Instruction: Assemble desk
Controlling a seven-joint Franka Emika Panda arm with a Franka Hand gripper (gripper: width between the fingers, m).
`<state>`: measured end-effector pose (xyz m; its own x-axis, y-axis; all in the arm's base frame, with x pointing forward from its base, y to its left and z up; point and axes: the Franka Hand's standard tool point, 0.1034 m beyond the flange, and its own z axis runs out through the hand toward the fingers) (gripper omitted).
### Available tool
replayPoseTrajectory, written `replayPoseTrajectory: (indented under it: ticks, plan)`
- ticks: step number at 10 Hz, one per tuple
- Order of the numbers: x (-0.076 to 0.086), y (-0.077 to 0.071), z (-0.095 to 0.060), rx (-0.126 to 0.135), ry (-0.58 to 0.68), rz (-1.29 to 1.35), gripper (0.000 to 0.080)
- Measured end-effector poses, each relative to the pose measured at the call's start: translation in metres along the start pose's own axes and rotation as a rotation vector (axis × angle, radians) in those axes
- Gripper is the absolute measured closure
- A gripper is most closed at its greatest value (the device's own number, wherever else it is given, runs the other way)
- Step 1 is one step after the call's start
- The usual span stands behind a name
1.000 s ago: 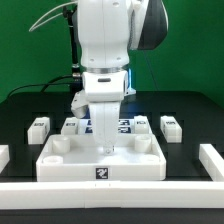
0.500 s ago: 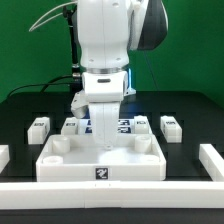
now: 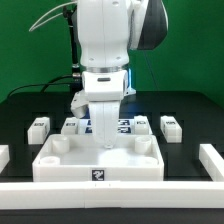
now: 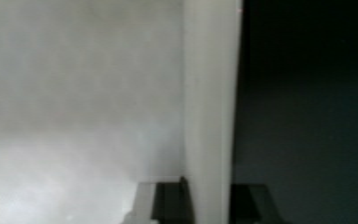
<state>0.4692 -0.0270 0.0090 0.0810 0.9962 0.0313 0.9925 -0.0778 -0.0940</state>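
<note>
Likely light, stiff and slick, so handle the desk top [image 3: 65, 172], lying flat at the front of the table [image 3: 25, 105] just behind the front rail [image 3: 150, 192], by its thin upright rim, seemingly pinched tight in the gripper [image 3: 105, 146].

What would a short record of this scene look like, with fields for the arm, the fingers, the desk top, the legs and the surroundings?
Arm: white robot arm reaches straight down; gripper at the desk top's far rim in the exterior view.
Fingers: dark fingers stand on either side of a white wall; they most likely clamp it.
Desk top: wide flat white plastic rimmed desk top on the black table; visible sockets hold no leg.
Legs: short white square post legs lie loose behind it, on both sides of the arm.
Surroundings: long white border rail in front.
</note>
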Motion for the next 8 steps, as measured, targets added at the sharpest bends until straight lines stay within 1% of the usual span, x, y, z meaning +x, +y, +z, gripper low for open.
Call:
replayPoseTrajectory:
  ticks: [4,5,6,7,8]
  plan:
    - [0.0,0.001,0.0,-0.002,0.0,-0.001,0.0737]
    - [0.004,0.007,-0.001,-0.015,0.003,-0.04,0.0737]
    - [0.018,0.015,-0.002,-0.024,0.012,-0.046,0.0737]
    - [0.037,0.025,-0.001,-0.032,0.023,-0.042,0.0737]
    - [0.051,0.035,-0.001,-0.039,0.032,-0.037,0.0737]
